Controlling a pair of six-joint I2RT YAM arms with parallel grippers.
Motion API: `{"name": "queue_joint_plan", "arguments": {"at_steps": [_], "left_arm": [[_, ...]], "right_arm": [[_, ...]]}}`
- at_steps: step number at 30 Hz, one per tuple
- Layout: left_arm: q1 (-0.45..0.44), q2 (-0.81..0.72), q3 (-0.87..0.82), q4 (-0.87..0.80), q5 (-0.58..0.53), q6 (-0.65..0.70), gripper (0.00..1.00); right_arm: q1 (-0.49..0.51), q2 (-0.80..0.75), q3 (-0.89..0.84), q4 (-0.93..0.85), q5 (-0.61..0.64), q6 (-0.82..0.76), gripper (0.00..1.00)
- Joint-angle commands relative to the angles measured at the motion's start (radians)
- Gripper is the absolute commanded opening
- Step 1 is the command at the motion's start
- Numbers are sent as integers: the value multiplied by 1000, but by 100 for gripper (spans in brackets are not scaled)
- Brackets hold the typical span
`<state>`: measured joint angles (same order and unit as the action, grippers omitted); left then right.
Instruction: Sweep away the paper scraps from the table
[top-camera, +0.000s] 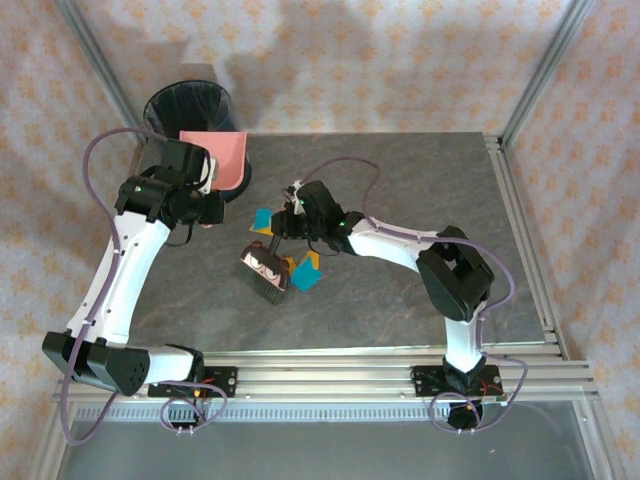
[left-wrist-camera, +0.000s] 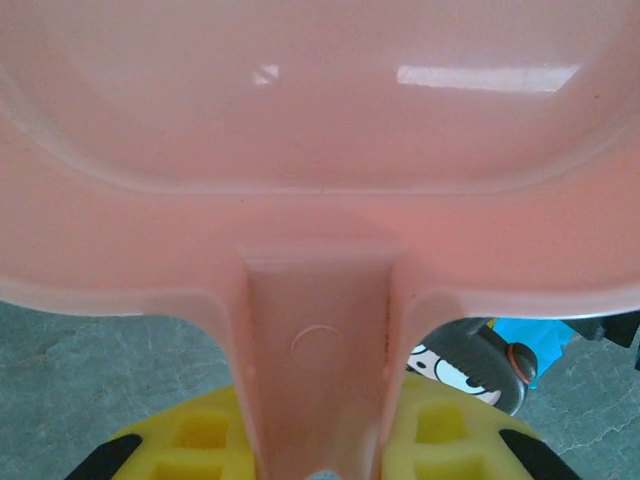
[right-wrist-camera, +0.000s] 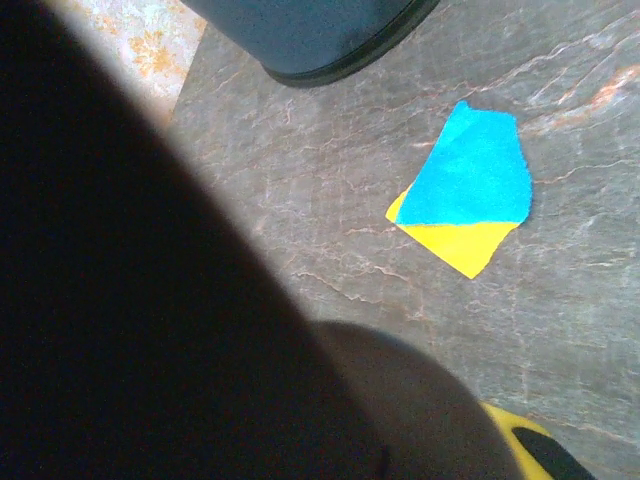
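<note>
Clenched at the left gripper (left-wrist-camera: 320, 445), around the flat handle of a pink plastic dustpan (left-wrist-camera: 320, 120), with yellow fingers (left-wrist-camera: 200, 440) on either side. Shut too at the right gripper (top-camera: 290, 218), on the dark handle of a small hand brush (top-camera: 265, 270) with a cartoon face on its head. Bristles toward the large dark grey stone-patterned table (top-camera: 430, 180); contact not clear.

Hardly begun, by the look of it. No paper scraps (top-camera: 306, 274) to be seen in the dustpan, as far as the left wrist view reaches. Dustpan held well off to the far left of the brush, not down beside the scraps. Farther from the brush the same way, a dark blue round bin (top-camera: 190, 105). Left to do: gather the pieces, bring the dustpan in, push them aboard, tip them out.

Counted on the table:
- Two teal-blue scraps, one just right of the brush head and one just beyond it.
- Two or perhaps three orange-yellow scraps, tucked beside or under the teal and hard to separate from above.
- One dustpan, one brush, one bin.
</note>
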<state>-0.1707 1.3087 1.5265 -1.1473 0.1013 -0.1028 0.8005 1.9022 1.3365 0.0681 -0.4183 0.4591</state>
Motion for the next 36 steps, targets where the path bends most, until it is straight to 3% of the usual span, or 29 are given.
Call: {"name": "queue_joint_plan", "arguments": {"at_steps": [1,13,20,26,30,36], "left_arm": [[-8,-19,-17,7,26,20,0],[-41,7,-23,0,71,40,0],[-102,42,-17,-14,66,57,0],[-156,86,-6,-39,36,75,0],[-171,100,-5,-42,13,67,0],[-170,73,-16,-8,-68,27,0]], "right_arm": [[-10,-82,-42,-36,128,-83,0],[-91,-251,-182,-123,331,-165,0],[-103,-325,-201,-207,542,-205,0],[-107,-377,-223,-235,642,-218,0],[-109,-402,-226,-235,626,-213,0],[-108,-437,-209,-155,469,-189,0]]}}
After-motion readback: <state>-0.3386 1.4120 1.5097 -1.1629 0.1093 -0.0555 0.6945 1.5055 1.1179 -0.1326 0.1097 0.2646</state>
